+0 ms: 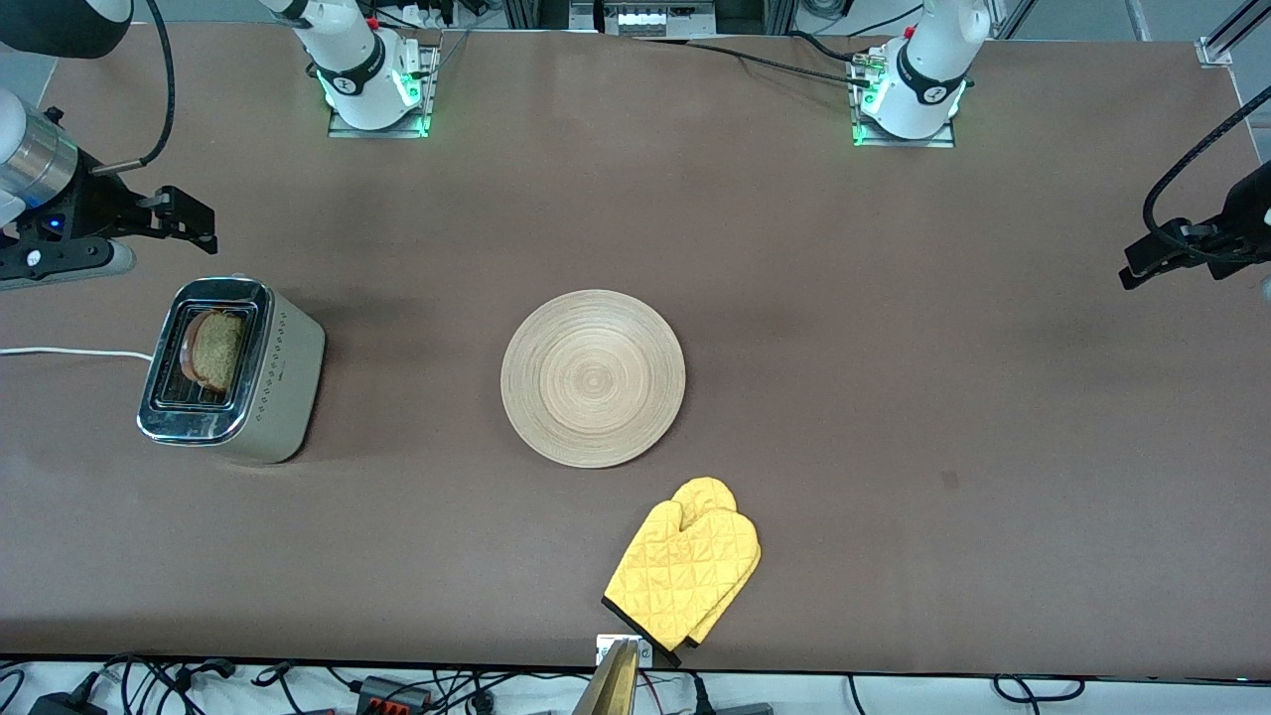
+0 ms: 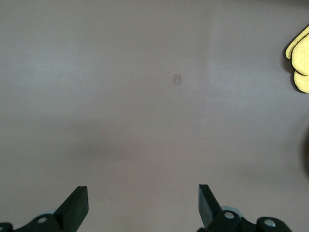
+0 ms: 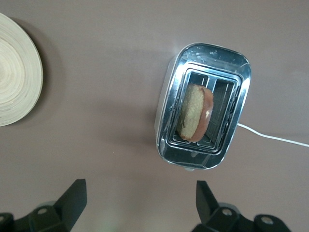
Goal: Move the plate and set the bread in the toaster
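The wooden plate [image 1: 593, 378] lies bare in the middle of the table; its edge shows in the right wrist view [image 3: 17, 77]. The toaster [image 1: 233, 369] stands toward the right arm's end, white cord trailing off. The bread [image 1: 215, 349] sits tilted in a slot, sticking up above the chrome top; the right wrist view shows the toaster [image 3: 205, 108] and the bread [image 3: 194, 112] as well. My right gripper [image 1: 189, 220] [image 3: 140, 203] is open and empty, up in the air over the table beside the toaster. My left gripper [image 1: 1142, 260] is open and empty over bare table at the left arm's end [image 2: 143, 205].
A yellow quilted oven mitt [image 1: 688, 571] lies near the table's front edge, nearer the front camera than the plate; its tip shows in the left wrist view [image 2: 300, 60]. Cables run along the table's edges.
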